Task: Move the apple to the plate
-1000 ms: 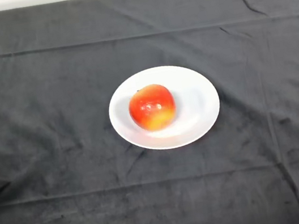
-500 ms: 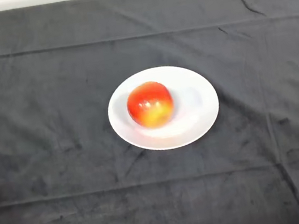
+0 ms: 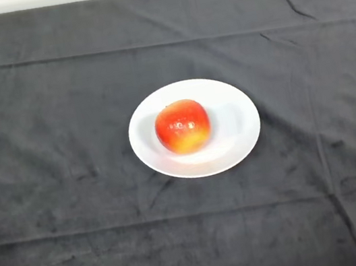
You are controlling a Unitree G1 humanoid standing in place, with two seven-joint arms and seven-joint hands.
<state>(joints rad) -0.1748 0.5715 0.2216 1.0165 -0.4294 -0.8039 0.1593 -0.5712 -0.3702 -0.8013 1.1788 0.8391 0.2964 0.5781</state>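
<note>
Seen from above, looking down on a table draped in a dark grey cloth [image 3: 83, 258].

Nearest the viewer: only cloth, wrinkled, with a long fold line running across from left to right. No arm, no hand anywhere in the picture, so no telling whether its fingers are spread, pressed together or pinching anything.

Further in, at the middle of the table: a round white plate [image 3: 235, 106], flat on the cloth. On it, a red apple [image 3: 182, 126] with a yellow patch low on its near side. Sits a little left of the plate's centre, resting on the plate's surface, well inside the rim on every side. Still rocking a little, stem end up or nearly so; no lean visible. A soft shadow to its right across the bare white of the plate.

Beyond the plate: more cloth, with another fold line across and a few creases toward the far right corner. At the very top, a thin pale strip past the far edge of the cloth.

Judging by how things lie: apple already on the plate, nothing gripping it, so the task looks finished and the moment reads as the end of the placing step. Next move likely calls for nothing more than keeping clear of the plate, so as not to nudge the apple and set it rolling.
</note>
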